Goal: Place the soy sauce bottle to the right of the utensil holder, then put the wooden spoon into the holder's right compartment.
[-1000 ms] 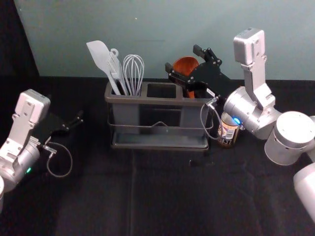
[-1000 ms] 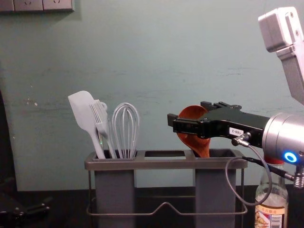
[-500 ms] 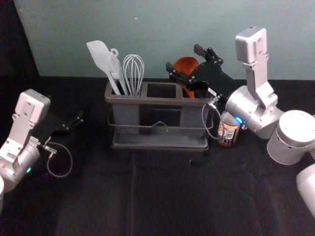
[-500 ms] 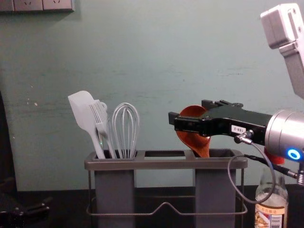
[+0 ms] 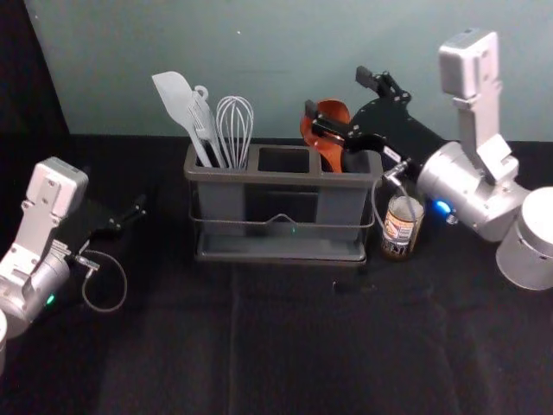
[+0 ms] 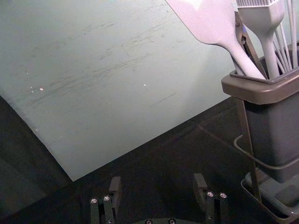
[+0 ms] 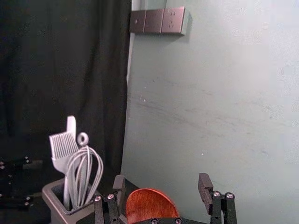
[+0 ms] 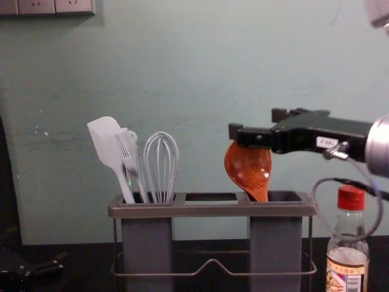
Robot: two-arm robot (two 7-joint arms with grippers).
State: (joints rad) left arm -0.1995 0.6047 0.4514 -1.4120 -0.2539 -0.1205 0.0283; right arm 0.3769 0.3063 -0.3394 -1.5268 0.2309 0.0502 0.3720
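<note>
My right gripper is open above the holder's right end, also in the chest view as the gripper and in its wrist view as the gripper. The wooden spoon stands bowl-up in the right compartment of the utensil holder; the spoon leans left, its bowl just below the near finger. Upright beside the holder's right end is the soy sauce bottle, with a red cap in the chest view. My left gripper is parked open at the left.
A white spatula, a brush and a whisk fill the holder's left compartment. Behind the table rises a pale wall. The right arm's cable hangs in front of the bottle in the chest view.
My right gripper has moved up and to the right from around the spoon's bowl, uncovering more of the spoon and the bottle's cap. The spoon stays in the compartment. The left arm is still.
</note>
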